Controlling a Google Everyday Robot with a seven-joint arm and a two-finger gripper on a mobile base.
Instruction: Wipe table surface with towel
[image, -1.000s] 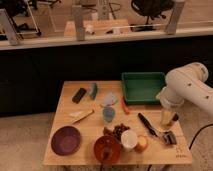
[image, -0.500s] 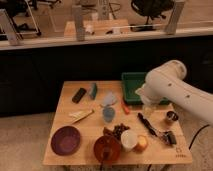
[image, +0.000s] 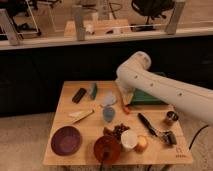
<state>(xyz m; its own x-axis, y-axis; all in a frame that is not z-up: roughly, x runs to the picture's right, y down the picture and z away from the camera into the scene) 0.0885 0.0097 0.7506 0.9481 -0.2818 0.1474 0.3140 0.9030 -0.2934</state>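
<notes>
The towel (image: 108, 99), a small pale grey-blue cloth, lies on the light wooden table surface (image: 67, 107) near the middle of its far half. My white arm reaches in from the right over the green tray. The gripper (image: 124, 98) hangs at the arm's end just right of the towel, above the table. It is open, with nothing held between its fingers. The towel is not touched.
A slate-blue cup (image: 108, 114) stands just in front of the towel, a teal block (image: 93, 90) and a black object (image: 79, 95) to its left. The dark green tray (image: 150, 98) is mostly hidden by the arm. A purple plate (image: 66, 140), brown bowl (image: 106, 149), white cup (image: 129, 139), black brush (image: 148, 124) and metal cup (image: 171, 118) crowd the front.
My arm has swung left from the table's right side across the green tray, bringing the gripper close beside the towel. The view has not drawn nearer to the table.
</notes>
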